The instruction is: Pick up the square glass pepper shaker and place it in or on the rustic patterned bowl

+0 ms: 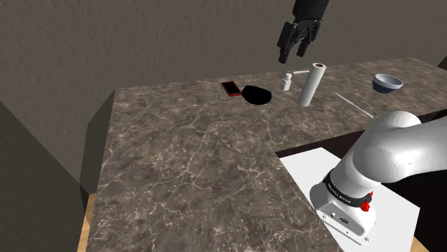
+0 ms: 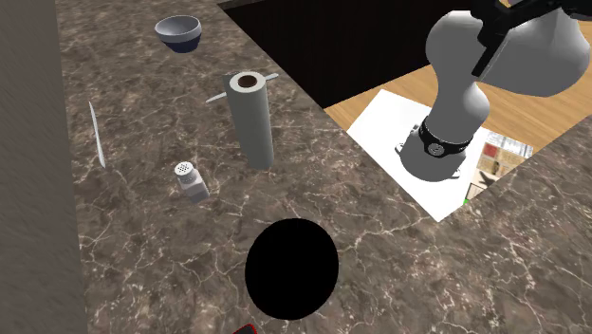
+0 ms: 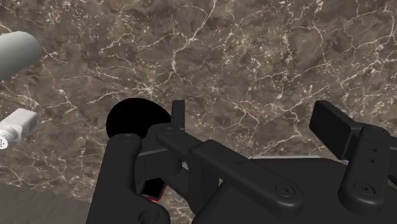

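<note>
I saw the pepper shaker (image 1: 286,82), drawn pale with a perforated cap, standing on the far part of the brown marbled tabletop (image 1: 193,157). In the shoulder view it sat just left of an upright paper roll (image 1: 311,84) and right of a flat black disc (image 1: 256,94). A red phone (image 1: 231,88) lay touching the disc's left edge. The bowl (image 1: 387,83), bluish outside and pale inside, rested far to the right, well apart from the shaker, with the roll and a thin white stick (image 1: 354,104) between them. My claw (image 1: 294,54) hung in the air above the shaker, released, its fingers (image 3: 178,118) spread with nothing between them. In the wrist view the shaker lay off to one side of the fingers, beside the disc.
</note>
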`<state>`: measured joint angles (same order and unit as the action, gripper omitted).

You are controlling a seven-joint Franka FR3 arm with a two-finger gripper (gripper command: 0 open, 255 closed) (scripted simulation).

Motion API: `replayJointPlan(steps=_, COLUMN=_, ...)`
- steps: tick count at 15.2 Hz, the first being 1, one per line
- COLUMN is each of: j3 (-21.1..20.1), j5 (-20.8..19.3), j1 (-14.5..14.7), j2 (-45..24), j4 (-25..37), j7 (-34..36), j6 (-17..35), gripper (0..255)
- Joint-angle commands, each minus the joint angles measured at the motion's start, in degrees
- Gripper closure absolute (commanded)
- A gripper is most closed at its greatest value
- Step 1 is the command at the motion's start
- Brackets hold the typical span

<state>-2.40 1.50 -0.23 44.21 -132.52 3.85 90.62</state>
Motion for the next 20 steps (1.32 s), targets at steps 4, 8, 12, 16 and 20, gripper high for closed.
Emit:
replayJointPlan(steps=4, j3=3.1, j5=-2.2, j1=-1.1, j2=-1.4, j4=-1.9, j7=-3.8, j6=3.4, gripper=0)
replayJointPlan(steps=8, j3=7.2, j5=-4.9, j1=-2.5, j2=-4.4, j4=-3.5, j7=-8.6, j6=8.3, gripper=0)
replayJointPlan(steps=12, j3=11.3, j5=-7.2, j1=-3.8, j2=-8.6, j4=-4.0, j7=-13.4, j6=13.3, gripper=0)
replayJointPlan(steps=16, j3=15.4, j5=-8.8, j1=-4.9, j2=-13.9, j4=-3.2, j7=-18.2, j6=18.3, gripper=0)
replayJointPlan(steps=20, j3=19.5, j5=-9.4, j1=-5.6, j2=-20.2, j4=-1.2, j7=-23.2, j6=23.1, gripper=0)
